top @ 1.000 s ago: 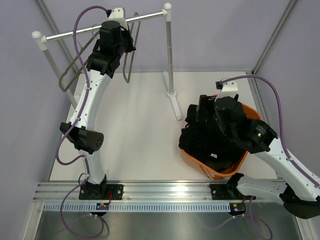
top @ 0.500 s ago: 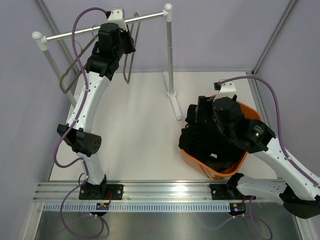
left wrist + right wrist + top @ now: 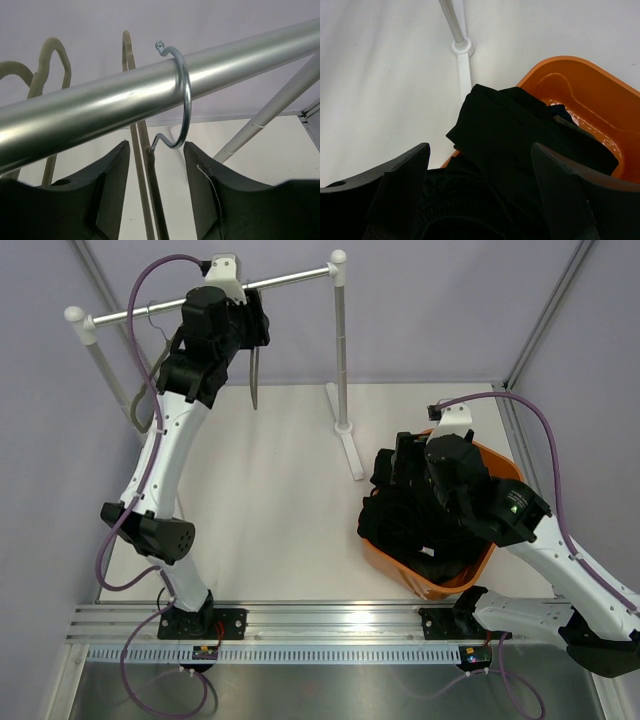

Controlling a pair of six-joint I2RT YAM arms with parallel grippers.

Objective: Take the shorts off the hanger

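Observation:
The black shorts point(image 3: 410, 515) lie heaped in the orange basket point(image 3: 505, 468), spilling over its left rim. My right gripper point(image 3: 405, 462) hovers open just above them; in the right wrist view the shorts point(image 3: 520, 135) fill the space under the gripper point(image 3: 480, 190). The bare olive hanger point(image 3: 254, 380) hangs edge-on from the silver rail point(image 3: 290, 278). My left gripper point(image 3: 256, 328) is up at the rail. In the left wrist view the hanger's metal hook point(image 3: 186, 95) sits over the rail point(image 3: 100, 110). Its neck point(image 3: 152, 200) stands between the open fingers point(image 3: 112, 185) without touching them.
A second empty hanger point(image 3: 137, 408) hangs further left on the rail, partly behind my left arm; more hanger shoulders point(image 3: 50, 60) show past the rail. The rack's right post point(image 3: 340, 350) and foot point(image 3: 350, 455) stand between the rack and the basket. Purple walls close in all round.
My left gripper has opened and let go of the hanger, which now hangs edge-on from the rail. The left arm shifted slightly left and up. The right arm stayed put.

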